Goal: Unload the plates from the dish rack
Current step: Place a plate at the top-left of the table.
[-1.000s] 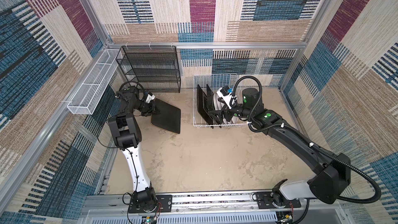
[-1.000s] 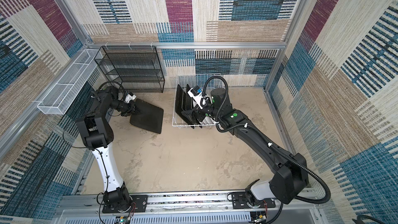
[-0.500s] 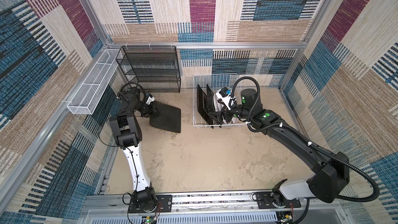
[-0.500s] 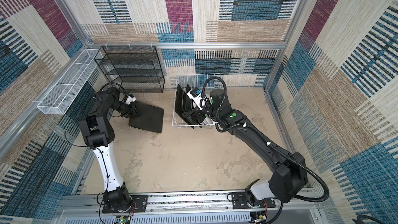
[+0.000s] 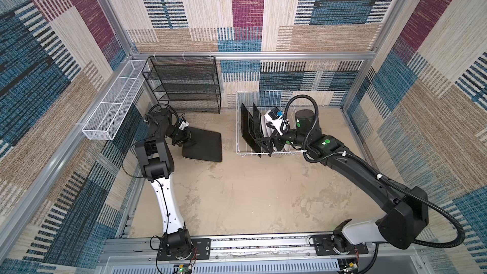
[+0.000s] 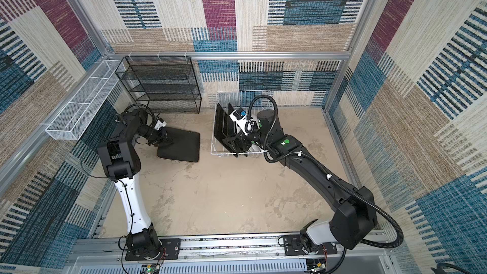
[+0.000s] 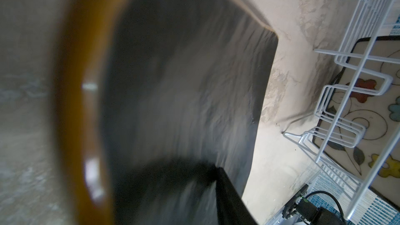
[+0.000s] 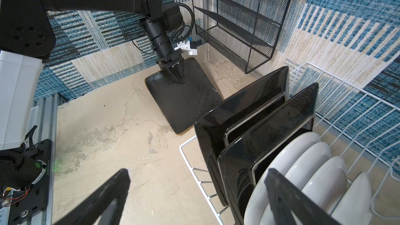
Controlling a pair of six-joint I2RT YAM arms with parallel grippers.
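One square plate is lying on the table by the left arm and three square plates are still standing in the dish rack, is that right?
Not three: the right wrist view shows two square plates standing in the dish rack. The rest holds: one square plate lies on the table by the left arm.

There were three square plates point(image 8: 242, 113): two in the one rack point(image 5: 263, 98), one at its nine o'clock. At least four round plates point(image 8: 311, 159) showed.
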